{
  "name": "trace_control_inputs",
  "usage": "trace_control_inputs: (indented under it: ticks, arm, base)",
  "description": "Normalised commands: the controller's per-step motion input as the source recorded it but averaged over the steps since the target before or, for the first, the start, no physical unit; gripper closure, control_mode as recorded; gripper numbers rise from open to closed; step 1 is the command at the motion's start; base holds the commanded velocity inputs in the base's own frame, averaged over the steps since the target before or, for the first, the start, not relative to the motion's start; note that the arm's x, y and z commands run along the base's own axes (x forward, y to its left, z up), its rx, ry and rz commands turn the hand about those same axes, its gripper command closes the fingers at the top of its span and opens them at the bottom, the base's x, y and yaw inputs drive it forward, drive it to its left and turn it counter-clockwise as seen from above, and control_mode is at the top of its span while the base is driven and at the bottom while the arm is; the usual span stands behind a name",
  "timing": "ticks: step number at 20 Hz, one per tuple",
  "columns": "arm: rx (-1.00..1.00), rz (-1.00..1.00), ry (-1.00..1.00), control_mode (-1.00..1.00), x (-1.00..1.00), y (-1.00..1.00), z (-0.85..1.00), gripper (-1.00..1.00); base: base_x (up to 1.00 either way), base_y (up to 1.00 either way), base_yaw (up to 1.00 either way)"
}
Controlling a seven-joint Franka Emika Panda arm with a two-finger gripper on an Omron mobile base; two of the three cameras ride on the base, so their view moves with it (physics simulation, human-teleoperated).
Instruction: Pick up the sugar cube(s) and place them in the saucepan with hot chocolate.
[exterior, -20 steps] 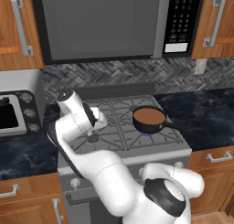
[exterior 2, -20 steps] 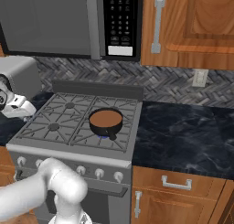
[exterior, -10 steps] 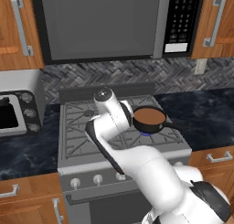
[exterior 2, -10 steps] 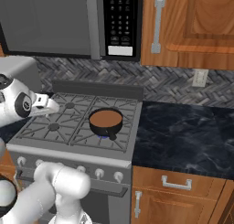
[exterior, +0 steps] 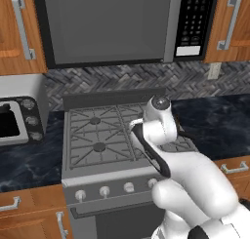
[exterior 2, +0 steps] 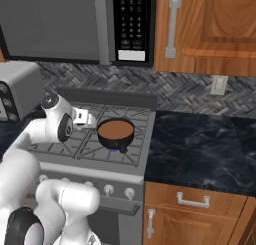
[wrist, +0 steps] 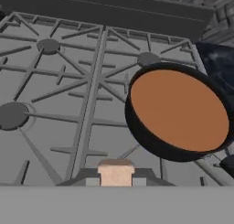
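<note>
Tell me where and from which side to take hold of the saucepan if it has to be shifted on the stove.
Probably the handle: in the right base view the saucepan sits level on the stove's front right burner, its short dark handle sticking out toward the stove front. Come from the front, jaws across the handle. The round body full of brown liquid looks too wide to pinch.

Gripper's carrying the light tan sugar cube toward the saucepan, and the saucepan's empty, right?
Not quite: the saucepan is not empty. The hand view shows smooth brown liquid filling it. The rest stands: the light tan sugar cube sits pinched between the gripper jaws, short of the pan.
</note>
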Motion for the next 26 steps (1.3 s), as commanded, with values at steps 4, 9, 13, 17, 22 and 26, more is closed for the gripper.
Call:
trace_control_inputs:
  ticks: [4,9,13,17,22,26]
  arm:
    - [0.35,-0.02,0.22,-1.0,0.34,-0.92,0.24,1.0]
    - [0.19,0.0,0.12,-1.0,0.13,-0.61,0.08,1.0]
    - [-0.01,0.0,0.02,-1.0,0.13,-0.19,-0.01,1.0]
    - [-0.18,0.0,0.03,-1.0,0.32,0.0,-0.12,1.0]
    - [-0.19,0.0,0.03,-1.0,0.49,-0.01,-0.16,1.0]
    - [-0.14,0.0,0.0,-1.0,0.39,-0.21,-0.11,1.0]
  base:
    - [0.0,0.0,0.0]
    - [0.0,0.0,0.0]
    - [0.0,0.0,0.0]
    - [0.0,0.0,0.0]
    - [0.0,0.0,0.0]
    - [0.0,0.0,0.0]
